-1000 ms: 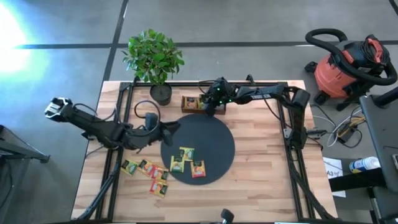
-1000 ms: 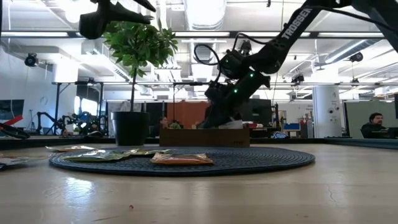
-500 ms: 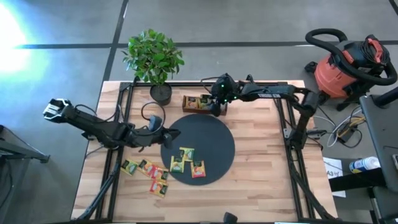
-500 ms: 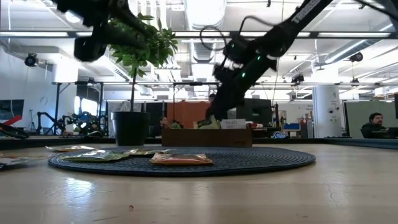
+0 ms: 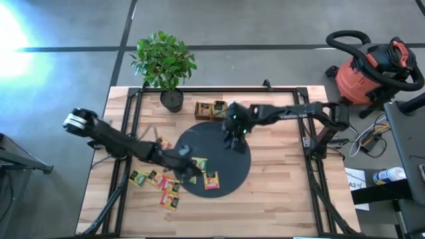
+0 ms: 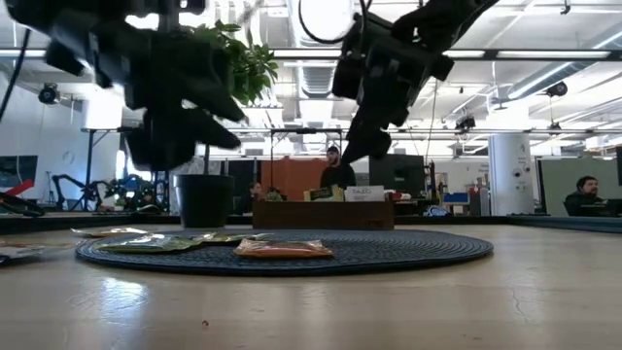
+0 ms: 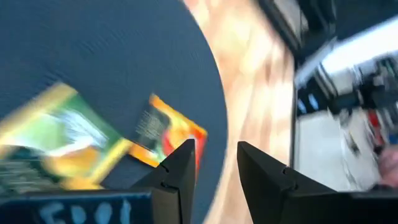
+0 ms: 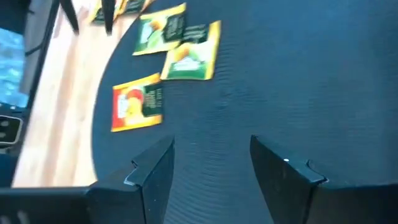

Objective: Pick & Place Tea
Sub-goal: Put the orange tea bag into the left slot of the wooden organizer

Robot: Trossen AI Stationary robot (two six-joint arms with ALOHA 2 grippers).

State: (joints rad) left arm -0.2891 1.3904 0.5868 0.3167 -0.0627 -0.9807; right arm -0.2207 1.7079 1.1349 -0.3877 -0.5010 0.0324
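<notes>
Both tools hang over the black disc point(image 5: 211, 158) on the wooden table point(image 5: 279, 192). From above, the right tool point(image 5: 232, 141) sits over the disc's far part, and its own wrist camera shows the two dark fingers point(image 8: 283, 174) standing well apart with nothing between them, only bare mat. The left tool point(image 5: 188, 174) is over the disc's left near edge, close to the tea sachets; its wrist camera shows its fingers point(image 7: 264, 177) a narrow gap apart with nothing clamped, though the overhead picture is too small to tell that.

On the disc lie three tea sachets: a yellow-green one point(image 5: 199, 163), a green one point(image 5: 190, 176) touching it, and an orange-red one point(image 5: 211, 180) just beside them. The right wrist camera gives their printed faces clearly point(image 8: 137, 103), which the overhead view does not. More sachets point(image 5: 157, 179) lie on the bare wood off the disc's left edge.

Beyond the disc stands the brown wooden tray point(image 5: 211, 109) with sachets in it; the table-level camera shows them upright in it point(image 6: 323, 212), where the overhead view shows only their tops. A potted plant point(image 5: 164, 63) stands at the table's far left corner, and a red shop vacuum point(image 5: 370, 70) sits on the floor beyond the right side.
</notes>
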